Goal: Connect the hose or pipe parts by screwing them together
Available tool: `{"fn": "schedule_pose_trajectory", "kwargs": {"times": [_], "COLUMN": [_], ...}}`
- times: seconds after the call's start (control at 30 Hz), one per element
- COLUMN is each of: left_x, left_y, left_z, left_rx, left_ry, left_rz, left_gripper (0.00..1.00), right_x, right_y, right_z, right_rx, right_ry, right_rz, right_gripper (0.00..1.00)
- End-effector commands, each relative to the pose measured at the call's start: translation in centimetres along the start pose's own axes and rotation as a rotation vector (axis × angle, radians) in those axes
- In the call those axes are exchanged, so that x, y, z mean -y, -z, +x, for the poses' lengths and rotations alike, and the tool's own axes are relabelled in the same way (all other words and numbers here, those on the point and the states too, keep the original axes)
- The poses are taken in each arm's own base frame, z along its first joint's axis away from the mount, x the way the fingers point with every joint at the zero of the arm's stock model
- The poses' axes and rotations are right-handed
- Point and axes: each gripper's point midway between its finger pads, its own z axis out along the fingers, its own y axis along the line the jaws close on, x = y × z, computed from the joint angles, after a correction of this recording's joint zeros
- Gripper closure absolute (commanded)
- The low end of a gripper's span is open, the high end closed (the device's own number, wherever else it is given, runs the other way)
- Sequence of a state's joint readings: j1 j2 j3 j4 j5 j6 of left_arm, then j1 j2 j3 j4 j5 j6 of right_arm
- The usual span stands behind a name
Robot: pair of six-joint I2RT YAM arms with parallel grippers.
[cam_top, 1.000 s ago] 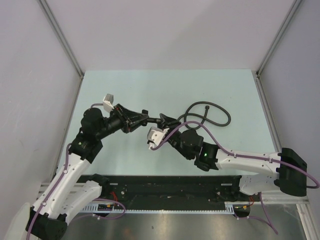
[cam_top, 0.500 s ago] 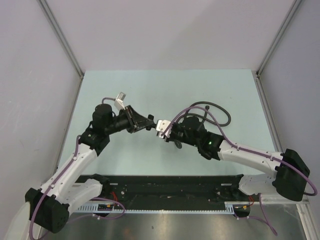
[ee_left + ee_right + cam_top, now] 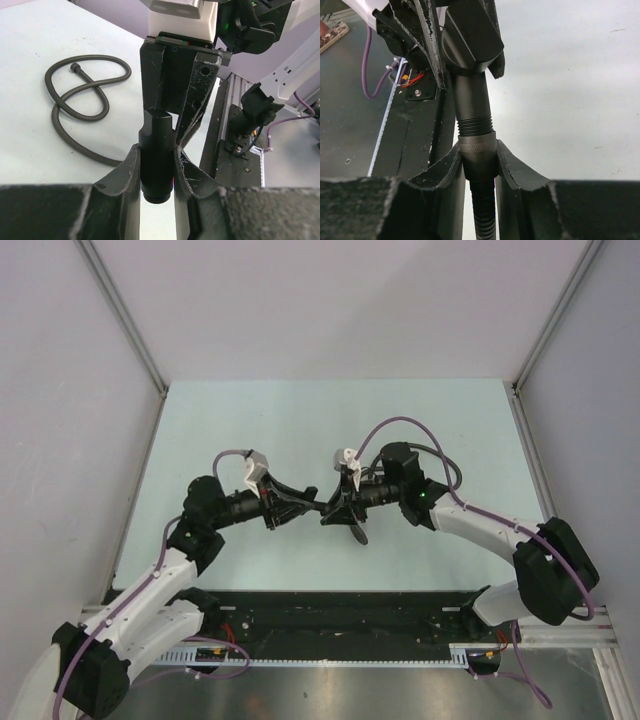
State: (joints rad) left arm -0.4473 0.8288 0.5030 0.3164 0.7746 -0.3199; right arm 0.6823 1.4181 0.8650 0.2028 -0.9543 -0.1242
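My left gripper [image 3: 156,150] is shut on a short black pipe part [image 3: 156,165], its smooth end poking back between the fingers. Facing it, my right gripper [image 3: 478,150] is shut on the knurled collar fitting [image 3: 476,152] of the ribbed dark hose [image 3: 482,210]. A band of bare thread [image 3: 475,125] shows between that collar and the black pipe part [image 3: 470,35], the two in one line and joined. From above, the left gripper [image 3: 290,506] and right gripper [image 3: 337,510] meet tip to tip over the table's middle. The rest of the hose [image 3: 85,97] lies coiled on the table.
The pale green table [image 3: 250,430] is fenced by grey walls with metal corner posts [image 3: 125,320]. Purple cables [image 3: 395,425] arch over both wrists. A black rail with wiring [image 3: 330,625] runs along the near edge between the arm bases.
Both wrists have turned and both arms have swung, the right elbow going back and inward. The two grippers, still holding their parts, now face each other in one straight line, slightly nearer the front.
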Motion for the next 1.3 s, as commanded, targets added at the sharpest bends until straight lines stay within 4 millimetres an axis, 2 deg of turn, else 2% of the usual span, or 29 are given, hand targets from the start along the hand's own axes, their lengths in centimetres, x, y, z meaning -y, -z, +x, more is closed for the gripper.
{"fn": "schedule_pose_trajectory", "kwargs": {"times": [0.0,0.03,0.07,0.1,0.13,0.17,0.2,0.23,0.3,0.33,0.37,0.4,0.43,0.6,0.63,0.67,0.73,0.8,0.87,0.97,1.07,1.1,1.17,1.2,1.27], "left_x": [-0.3,-1.3,-1.7,-2.1,-2.8,-3.3,-3.2,-3.2,-3.5,-3.6,-3.1,-2.8,-2.4,-1.1,-0.7,-0.6,-0.4,-0.3,-0.6,-0.9,-0.8,-0.8,-0.9,-1.0,-1.1], "left_y": [-0.2,-0.1,0.0,0.2,0.5,0.8,1.0,1.1,1.4,1.4,1.3,1.2,1.1,0.8,0.8,0.7,0.8,0.8,0.9,0.8,0.4,0.4,0.3,0.3,0.4], "left_z": [-2.0,-2.9,-3.4,-4.4,-5.5,-5.5,-6.8,-7.3,-8.2,-8.3,-8.9,-9.2,-9.5,-10.7,-10.8,-10.9,-10.7,-10.8,-9.5,-8.1,-6.9,-6.7,-6.2,-6.2,-6.2], "left_rx": [0.052,0.086,0.101,0.130,0.177,0.177,0.205,0.216,0.223,0.229,0.240,0.249,0.266,0.286,0.286,0.285,0.281,0.281,0.245,0.198,0.143,0.132,0.116,0.118,0.120], "left_ry": [-0.091,-0.032,0.010,0.045,0.117,0.172,0.196,0.253,0.328,0.405,0.436,0.474,0.557,0.737,0.781,0.803,0.888,0.949,1.009,1.102,1.176,1.189,1.199,1.199,1.196], "left_rz": [-0.018,-0.091,-0.132,-0.174,-0.241,-0.286,-0.308,-0.326,-0.382,-0.391,-0.375,-0.366,-0.352,-0.292,-0.280,-0.273,-0.270,-0.272,-0.306,-0.307,-0.295,-0.294,-0.298,-0.300,-0.303], "left_gripper": [1.00,1.00,1.00,1.00,1.00,1.00,1.00,1.00,1.00,1.00,1.00,1.00,0.99,1.00,1.00,1.00,1.00,1.00,1.00,1.00,1.00,1.00,1.00,1.00,1.00], "right_x": [0.8,1.1,2.0,2.2,2.2,3.1,2.8,2.8,3.7,2.9,4.1,4.3,4.2,4.1,4.4,3.9,4.2,4.2,4.2,3.9,3.1,2.8,2.4,2.2,1.9], "right_y": [1.5,1.7,2.1,2.4,2.9,3.4,3.2,3.7,4.1,3.6,4.3,4.4,4.4,4.2,4.7,3.9,4.3,3.8,3.6,2.6,1.7,1.4,0.9,0.6,0.2], "right_z": [-4.4,-4.5,-4.3,-4.5,-5.1,-5.2,-5.4,-5.7,-6.0,-6.4,-6.8,-7.0,-7.6,-9.3,-10.0,-9.9,-10.5,-10.6,-10.4,-10.0,-9.9,-9.9,-9.9,-9.7,-9.5], "right_rx": [0.076,0.072,0.058,0.058,0.063,0.053,0.046,0.033,0.007,0.005,-0.014,-0.023,-0.022,-0.052,-0.038,-0.045,-0.056,-0.075,-0.103,-0.132,-0.134,-0.131,-0.128,-0.133,-0.129], "right_ry": [0.007,0.025,0.021,0.032,0.071,0.081,0.108,0.168,0.234,0.275,0.328,0.356,0.391,0.579,0.596,0.618,0.672,0.725,0.754,0.802,0.836,0.844,0.859,0.866,0.856], "right_rz": [0.081,0.109,0.180,0.215,0.246,0.325,0.351,0.391,0.510,0.524,0.624,0.663,0.727,0.884,0.948,0.950,1.025,1.055,1.072,1.035,0.983,0.968,0.941,0.918,0.885], "right_gripper": [0.84,0.65,0.56,0.50,0.40,0.33,0.26,0.18,0.10,0.01,0.00,0.00,0.00,0.00,0.00,0.00,0.00,0.00,0.00,0.03,0.18,0.34,0.55,0.74,0.87]}}
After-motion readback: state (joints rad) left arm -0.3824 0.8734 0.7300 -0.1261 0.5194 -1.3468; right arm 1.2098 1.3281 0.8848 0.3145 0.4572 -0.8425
